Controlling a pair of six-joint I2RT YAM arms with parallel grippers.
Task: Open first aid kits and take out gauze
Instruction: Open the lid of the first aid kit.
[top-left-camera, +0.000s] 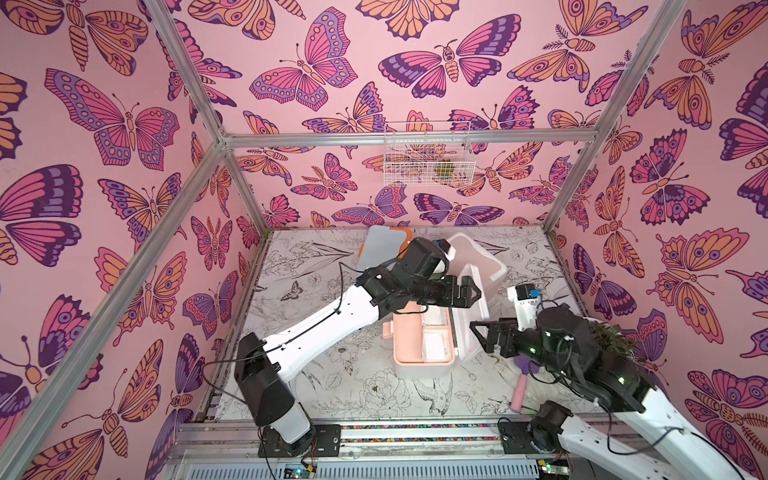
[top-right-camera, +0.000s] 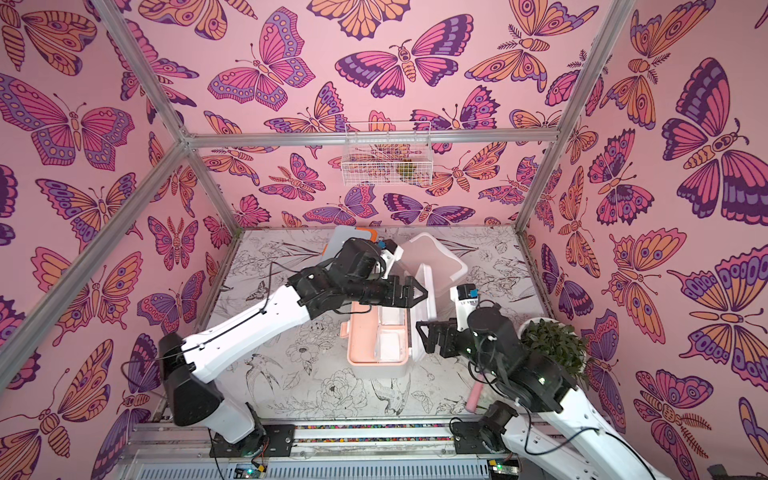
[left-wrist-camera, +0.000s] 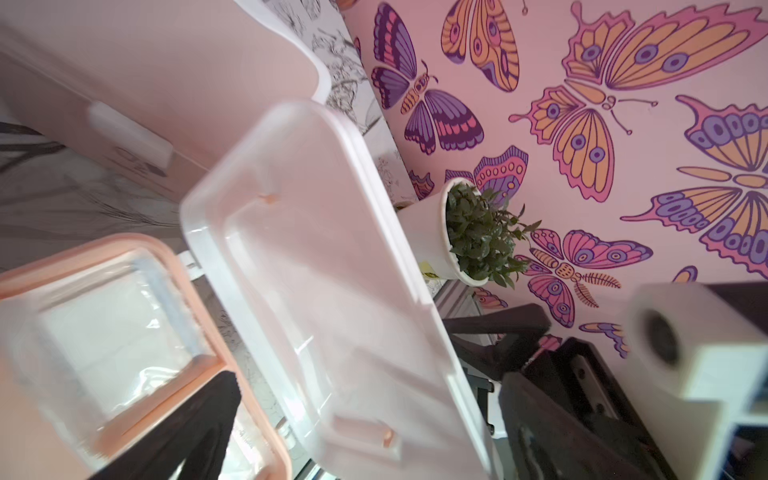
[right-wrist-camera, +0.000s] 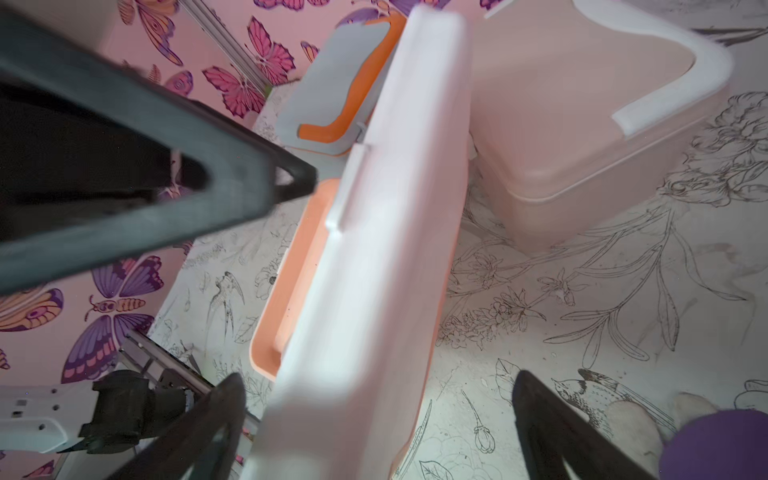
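Three kits sit on the table (top-left-camera: 374, 395), and only one is open. Nearest, at the lower right of a top view, a pink-handled brush (top-left-camera: 519, 395) lies under the folded right arm. That arm's right gripper (top-left-camera: 478, 337) points left, its jaws spread wide either side of the upright lid (top-left-camera: 469, 316), clamping nothing.

Dead centre is the white kit with peach trim (top-left-camera: 402, 345), tray exposed, and there's the gauze (top-left-camera: 435, 345): clear packets lying flat inside. I'd call them feather-light, limp and slick in that film, so a gentle pinch on a packet's edge looks the best hold. A flat press from above would likely just skate off.

Just above the tray, the left gripper (top-left-camera: 473, 293) hovers on a long arm stretched diagonally from the lower left, wrist slanting down, tips aimed at the lid's top. Its jaws are wide apart and empty.

Further back, the dusty pink kit (top-left-camera: 473, 253) and the light blue kit (top-left-camera: 382, 245) stay closed.
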